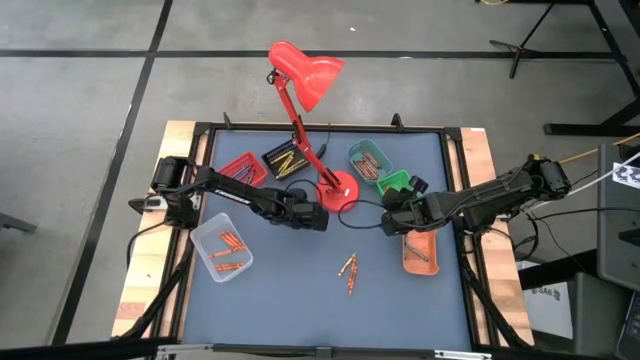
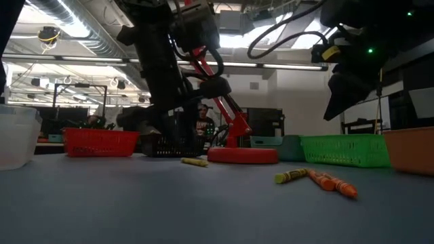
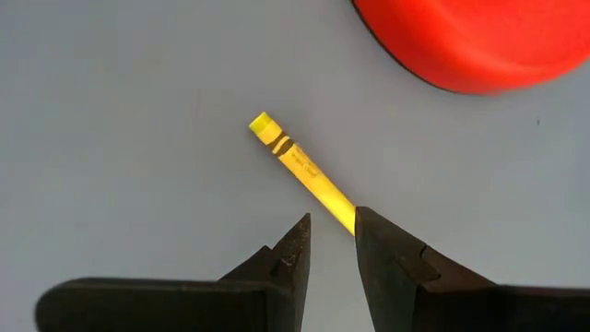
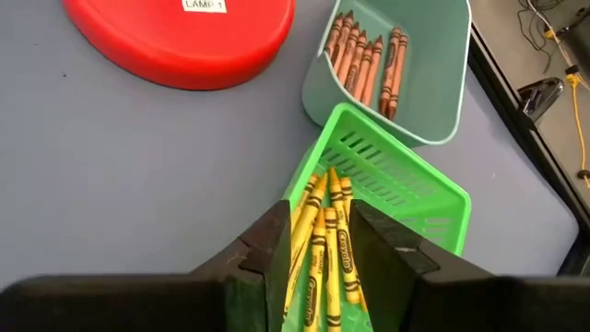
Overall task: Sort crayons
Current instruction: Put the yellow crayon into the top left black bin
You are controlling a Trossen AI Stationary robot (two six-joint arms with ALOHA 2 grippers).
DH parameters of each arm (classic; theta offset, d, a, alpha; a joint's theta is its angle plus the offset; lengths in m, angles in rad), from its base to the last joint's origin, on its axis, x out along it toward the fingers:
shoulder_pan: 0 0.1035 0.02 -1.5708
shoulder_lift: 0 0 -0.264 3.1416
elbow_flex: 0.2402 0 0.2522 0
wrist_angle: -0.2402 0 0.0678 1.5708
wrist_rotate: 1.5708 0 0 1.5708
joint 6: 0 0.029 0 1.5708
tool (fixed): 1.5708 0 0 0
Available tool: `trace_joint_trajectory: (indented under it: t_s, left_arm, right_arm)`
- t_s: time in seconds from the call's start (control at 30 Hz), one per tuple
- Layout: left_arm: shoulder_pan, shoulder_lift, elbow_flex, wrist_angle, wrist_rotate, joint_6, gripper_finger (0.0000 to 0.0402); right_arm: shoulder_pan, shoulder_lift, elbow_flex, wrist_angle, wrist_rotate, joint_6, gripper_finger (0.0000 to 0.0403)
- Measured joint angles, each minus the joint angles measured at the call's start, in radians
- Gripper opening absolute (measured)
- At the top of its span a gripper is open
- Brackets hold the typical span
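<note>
A yellow crayon (image 3: 304, 171) lies flat on the blue-grey table beside the red lamp base (image 3: 479, 37); it also shows in the low view (image 2: 194, 161). My left gripper (image 3: 330, 226) is open, low over the table, with its fingertips on either side of the crayon's near end; it also shows in the high view (image 1: 308, 216). My right gripper (image 4: 316, 231) is open and empty above the green tray (image 4: 406, 184), which holds several yellow crayons (image 4: 323, 231). A few loose crayons (image 1: 350, 270) lie on the table near its middle front. My left gripper has the yellow crayon's near end (image 3: 343, 210) running in between its two fingers, close to one fingertip (image 3: 369, 226). Whether a finger touches it I cannot tell. The crayon lies flat on the table.
A red desk lamp (image 1: 305, 75) stands at the table's middle far side. A red tray (image 1: 240, 165), a black tray (image 1: 285, 160) with yellow crayons and a teal tray (image 4: 406, 65) with brown crayons stand at the back. A clear tray (image 1: 222, 250) is at the front left and an orange tray (image 1: 420, 250) at the right.
</note>
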Motion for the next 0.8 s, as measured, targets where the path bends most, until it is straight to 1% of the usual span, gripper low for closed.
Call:
trace_joint_trajectory:
  t_s: [0.33,0.47,0.63,0.8]
  left_arm:
    - [0.0,0.0,0.0,-0.002,-0.003,-0.163,0.0073]
    - [0.0,0.019,0.001,-0.008,0.01,-0.226,0.0073]
    - [0.002,0.057,0.003,0.008,-0.002,-0.255,0.0073]
    - [0.012,0.058,0.003,0.01,-0.001,-0.242,0.0073]
  right_arm:
    - [0.0,0.0,0.0,0.004,0.0,0.0,0.0111]
    - [0.0,0.0,0.0,0.004,0.0,-0.006,0.0111]
    - [0.0,0.0,0.0,0.005,0.0,-0.006,0.0111]
    - [0.0,0.0,0.0,0.007,0.0,-0.007,0.0111]
